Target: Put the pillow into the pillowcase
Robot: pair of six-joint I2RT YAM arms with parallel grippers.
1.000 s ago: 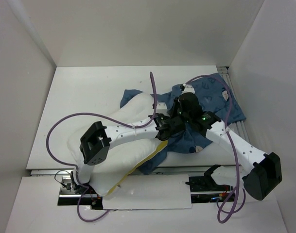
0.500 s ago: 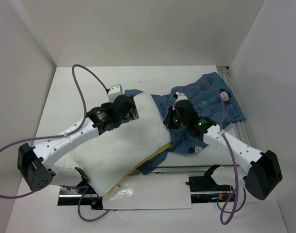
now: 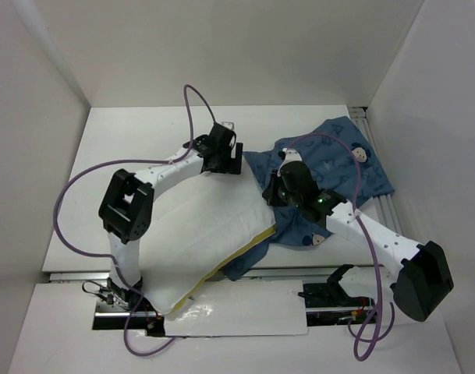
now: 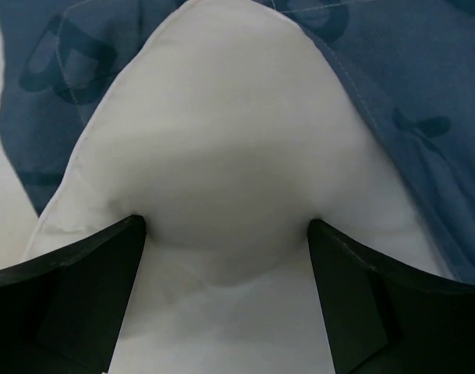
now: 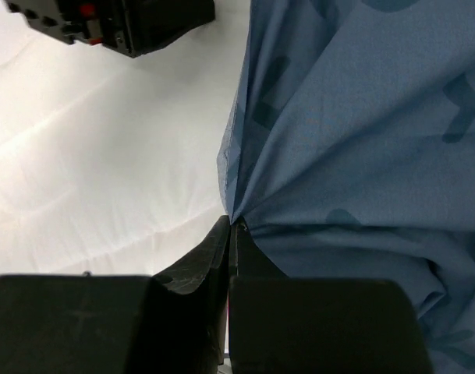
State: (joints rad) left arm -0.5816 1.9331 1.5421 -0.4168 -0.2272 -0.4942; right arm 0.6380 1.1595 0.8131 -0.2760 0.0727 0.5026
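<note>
At the table's far side, the left gripper (image 3: 231, 158) stands wide open, straddling the far corner of the pillow (image 4: 221, 156). That corner pokes into the mouth of the pillowcase (image 3: 338, 156), just to its right. The pillow's long axis runs from near-left to far-right. The right gripper (image 3: 273, 192) is clenched on the case's hem. A second ago the left arm reached beside the right one.

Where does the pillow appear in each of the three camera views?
Top external: pillow lies centre-left, running diagonally toward the near edge.
Left wrist: pillow fills the middle, bulging inside the open left end effector.
Right wrist: pillow covers the left half.
Shared landmark: the blue pillowcase bordering it in every view.
</note>
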